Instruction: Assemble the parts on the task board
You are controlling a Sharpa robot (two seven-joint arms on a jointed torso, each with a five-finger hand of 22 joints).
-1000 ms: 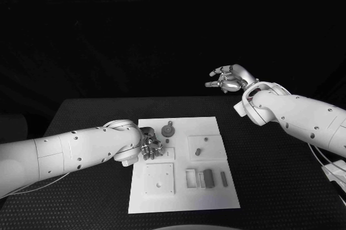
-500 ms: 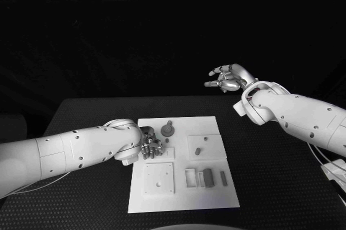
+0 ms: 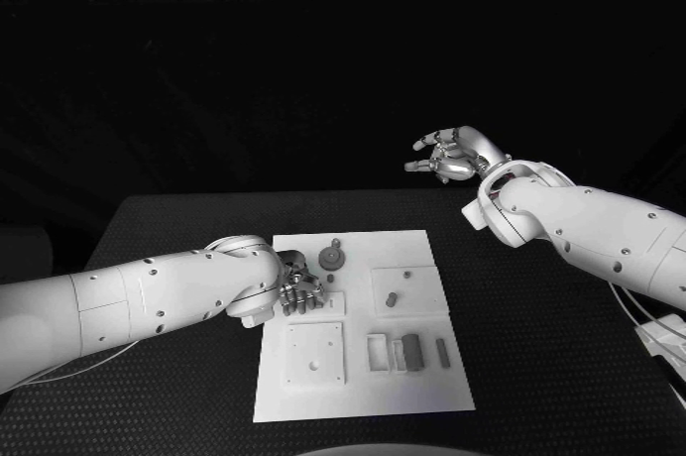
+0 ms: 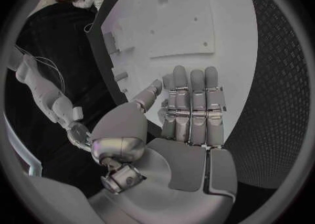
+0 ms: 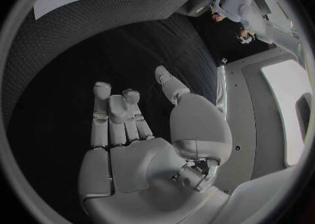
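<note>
Head view: task board (image 3: 414, 397) lies flat at centre of the black desk (image 3: 543, 377). Small grey parts (image 3: 410, 353) rest on it, one round part (image 3: 332, 257) near its far edge. Left hand (image 3: 296, 288) sits low over the board's left edge, fingers pointing down; cannot tell whether it touches anything. Right hand (image 3: 450, 154) raised beyond the desk's far side, fingers loosely curled, empty.

Left wrist view: left hand (image 4: 190, 111) part closed, fingers bent and side by side, holding nothing, above the task board (image 4: 190, 19).

Right wrist view: right hand (image 5: 131, 124) empty, fingers apart, over dark background beyond the desk (image 5: 72, 30).
</note>
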